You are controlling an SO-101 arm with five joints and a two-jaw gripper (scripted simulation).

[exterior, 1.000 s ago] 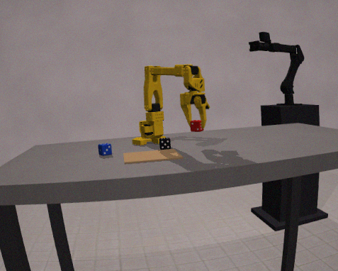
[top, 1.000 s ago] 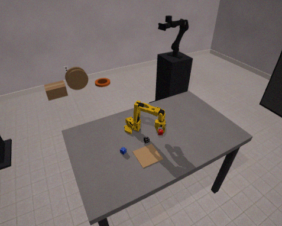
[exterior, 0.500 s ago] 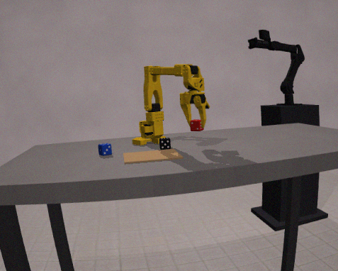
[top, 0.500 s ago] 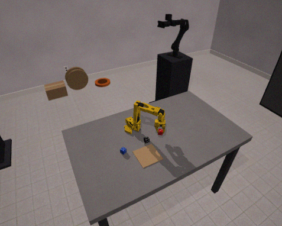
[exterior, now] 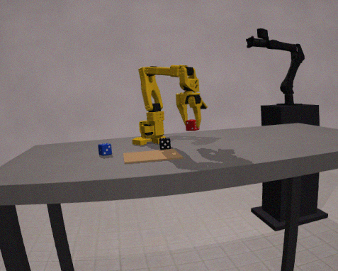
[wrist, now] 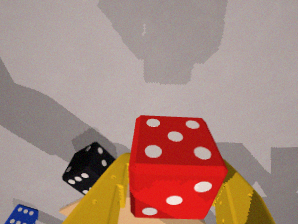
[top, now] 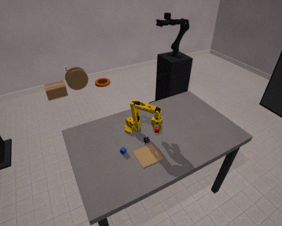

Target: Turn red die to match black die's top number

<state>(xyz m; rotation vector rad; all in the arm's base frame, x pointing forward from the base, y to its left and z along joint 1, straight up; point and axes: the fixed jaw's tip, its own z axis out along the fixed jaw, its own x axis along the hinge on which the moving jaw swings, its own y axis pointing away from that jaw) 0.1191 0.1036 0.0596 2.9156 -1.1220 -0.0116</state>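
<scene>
My yellow gripper (exterior: 192, 125) is shut on the red die (exterior: 191, 125) and holds it clear above the grey table, behind and to the right of the mat. In the wrist view the red die (wrist: 172, 167) sits between the two yellow fingers; its face towards the camera shows five pips. The black die (exterior: 164, 142) rests on the table just beyond the far edge of the tan mat (exterior: 152, 155); it also shows in the wrist view (wrist: 89, 168). The blue die (exterior: 105, 149) lies on the table left of the mat. The mat (top: 147, 155) lies flat.
The arm's yellow base (top: 132, 124) stands on the table behind the dice. A black pedestal with a dark arm (top: 172, 74) stands beyond the table. A box, a round disc and an orange ring (top: 102, 81) lie on the floor far back.
</scene>
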